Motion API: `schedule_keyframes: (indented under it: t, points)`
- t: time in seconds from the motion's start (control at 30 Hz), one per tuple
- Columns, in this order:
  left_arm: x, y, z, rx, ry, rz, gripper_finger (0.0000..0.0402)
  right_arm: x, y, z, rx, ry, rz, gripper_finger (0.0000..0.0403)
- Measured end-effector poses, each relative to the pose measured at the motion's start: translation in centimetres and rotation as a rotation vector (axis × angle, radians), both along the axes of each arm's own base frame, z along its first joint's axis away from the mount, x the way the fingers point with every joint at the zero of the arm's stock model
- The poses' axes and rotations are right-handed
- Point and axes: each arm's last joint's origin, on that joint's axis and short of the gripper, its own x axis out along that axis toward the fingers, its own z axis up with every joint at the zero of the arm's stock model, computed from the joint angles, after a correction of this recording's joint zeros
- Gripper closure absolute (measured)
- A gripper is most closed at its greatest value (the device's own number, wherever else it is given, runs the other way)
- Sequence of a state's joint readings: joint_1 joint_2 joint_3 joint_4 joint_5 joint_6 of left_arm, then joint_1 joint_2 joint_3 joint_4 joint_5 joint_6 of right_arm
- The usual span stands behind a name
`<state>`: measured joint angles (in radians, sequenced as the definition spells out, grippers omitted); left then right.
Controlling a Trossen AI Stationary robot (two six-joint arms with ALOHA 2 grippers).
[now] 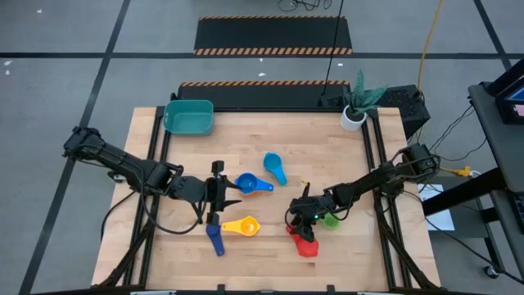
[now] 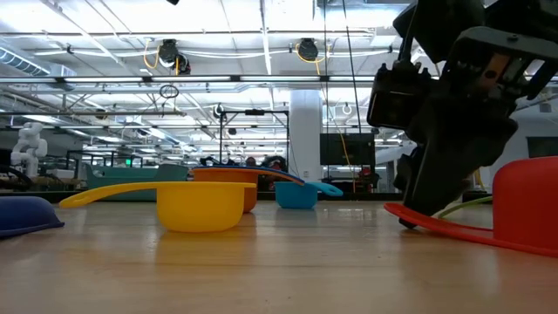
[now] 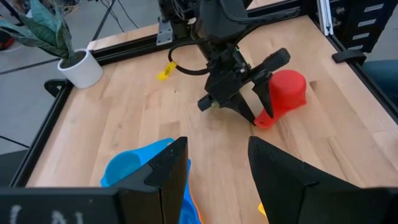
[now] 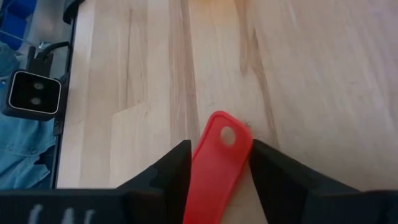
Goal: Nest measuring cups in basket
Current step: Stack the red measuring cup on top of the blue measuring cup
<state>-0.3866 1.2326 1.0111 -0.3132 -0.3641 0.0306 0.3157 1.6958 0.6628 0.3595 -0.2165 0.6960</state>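
Right wrist view shows your right gripper (image 4: 219, 163) closing on the red cup (image 4: 217, 163) by its handle, low over the table. Your left gripper (image 3: 217, 171) waits open beside the blue cup (image 3: 134, 169). The basket (image 1: 189, 116) sits well away from both, holding nothing, so all the cups have yet to go in.

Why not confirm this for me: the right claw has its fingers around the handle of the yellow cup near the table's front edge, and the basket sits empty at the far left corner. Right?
One thing is wrong: the colour. The right claw has its fingers around the handle of the red cup, not the yellow cup, which lies untouched nearer the left claw. The right wrist view shows the red handle between the fingers. The basket is indeed empty at the far left corner.
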Motion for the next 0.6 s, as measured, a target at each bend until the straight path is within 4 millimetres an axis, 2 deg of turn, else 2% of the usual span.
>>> schedule_keyframes:
  t: [0.33, 0.6]
  points:
    - [0.0, 0.0, 0.0, -0.003, -0.003, 0.002, 0.0229, 0.4, -0.8, 0.1, 0.004, -0.008, -0.044, 0.0298]
    - [0.0, 0.0, 0.0, -0.003, -0.004, 0.002, 0.0229, 1.1, -1.4, -1.5, 0.041, 0.010, -0.022, 0.0368]
